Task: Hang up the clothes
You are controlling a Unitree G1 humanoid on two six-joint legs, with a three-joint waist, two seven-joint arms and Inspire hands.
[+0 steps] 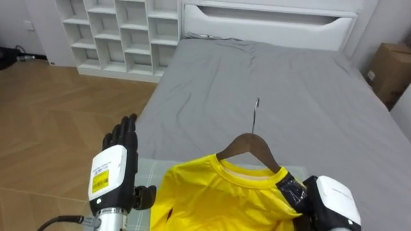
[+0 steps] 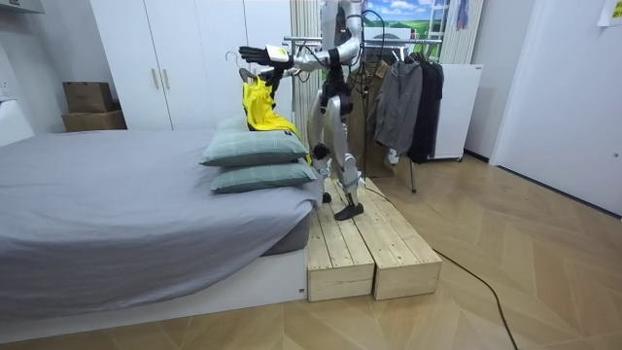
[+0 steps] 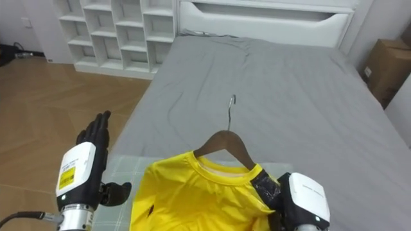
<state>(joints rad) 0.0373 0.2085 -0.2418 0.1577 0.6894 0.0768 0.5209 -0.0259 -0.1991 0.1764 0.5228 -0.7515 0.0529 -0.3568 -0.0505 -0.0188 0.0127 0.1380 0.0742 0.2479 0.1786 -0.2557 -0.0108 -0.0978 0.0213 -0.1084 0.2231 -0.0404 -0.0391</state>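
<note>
Our left hand (image 1: 115, 168) is raised, fingers straight, empty, free to steady. Yellow shirt (image 1: 215, 199) sits on the wooden hanger (image 1: 249, 144) above the bed (image 1: 308, 96). Right hand (image 1: 332, 200) fingers curl on the shirt's shoulder, likely leaving the hook free for hanging.

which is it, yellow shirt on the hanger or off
On. The yellow shirt has its collar round the wooden hanger, whose hook sticks out above the neckline.
</note>
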